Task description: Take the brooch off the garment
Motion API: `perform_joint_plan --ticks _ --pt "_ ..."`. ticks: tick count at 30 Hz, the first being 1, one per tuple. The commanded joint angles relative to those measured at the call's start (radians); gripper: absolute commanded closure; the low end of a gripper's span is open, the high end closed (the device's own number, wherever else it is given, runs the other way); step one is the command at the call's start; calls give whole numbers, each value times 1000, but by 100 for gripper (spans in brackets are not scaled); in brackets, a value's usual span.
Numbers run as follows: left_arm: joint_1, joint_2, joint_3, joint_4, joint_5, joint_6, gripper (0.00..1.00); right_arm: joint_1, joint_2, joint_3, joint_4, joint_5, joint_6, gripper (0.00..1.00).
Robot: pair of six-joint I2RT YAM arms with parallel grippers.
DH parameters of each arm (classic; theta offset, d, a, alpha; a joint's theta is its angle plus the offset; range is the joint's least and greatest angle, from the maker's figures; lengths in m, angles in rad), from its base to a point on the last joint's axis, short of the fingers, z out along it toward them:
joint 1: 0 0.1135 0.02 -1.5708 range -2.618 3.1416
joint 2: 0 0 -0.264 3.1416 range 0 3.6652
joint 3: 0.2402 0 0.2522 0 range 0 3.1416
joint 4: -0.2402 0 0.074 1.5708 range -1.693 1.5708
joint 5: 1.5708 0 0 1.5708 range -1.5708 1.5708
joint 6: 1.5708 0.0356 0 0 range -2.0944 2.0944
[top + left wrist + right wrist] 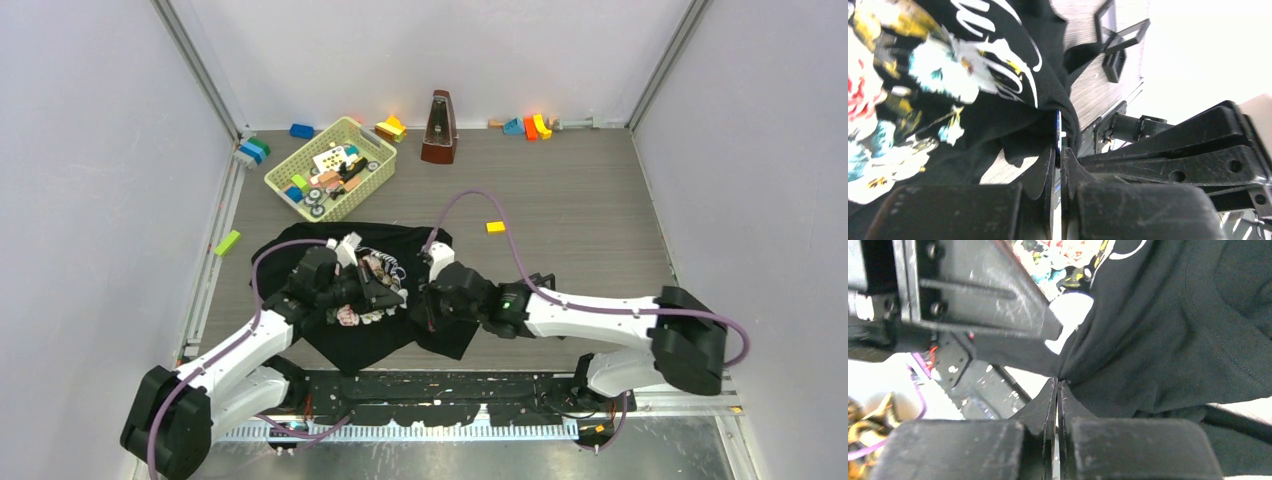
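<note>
White script lettering runs across the front of the garment, which lies by the near edge of the desk, a little left of its middle. The left wrist view shows only a few looping strokes, cut off by folds, and no word or letter can be made out. The right wrist view shows a white curl and a white patch, equally unreadable. In the basket toward the far left corner, a white card bears coloured dots, too small to read. No other brand, number or sign is legible.
</note>
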Motion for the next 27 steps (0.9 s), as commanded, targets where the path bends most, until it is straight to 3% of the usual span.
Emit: perform_joint_plan --ticks 1,5,7,9,13,15,21,27 --pt "30 27 91 92 120 98 100 -57 -140 -56 37 -193 13 97" --pt "31 57 101 82 154 131 100 -115 -211 -97 63 -225 44 100" --pt "31 73 105 84 170 140 100 -118 -226 -89 15 -198 32 96" --pt "31 79 104 104 192 143 100 -118 -229 -75 -18 -173 23 81" --pt "31 69 93 185 261 144 100 -122 -227 -59 -24 -115 59 42" --pt "31 48 78 229 261 131 100 -141 -235 -77 23 -106 144 33" --pt "31 -1 29 365 231 46 100 -187 -311 -284 414 -73 478 28" --pt "31 -4 -19 582 256 -57 100 -193 -293 -341 621 -62 574 33"
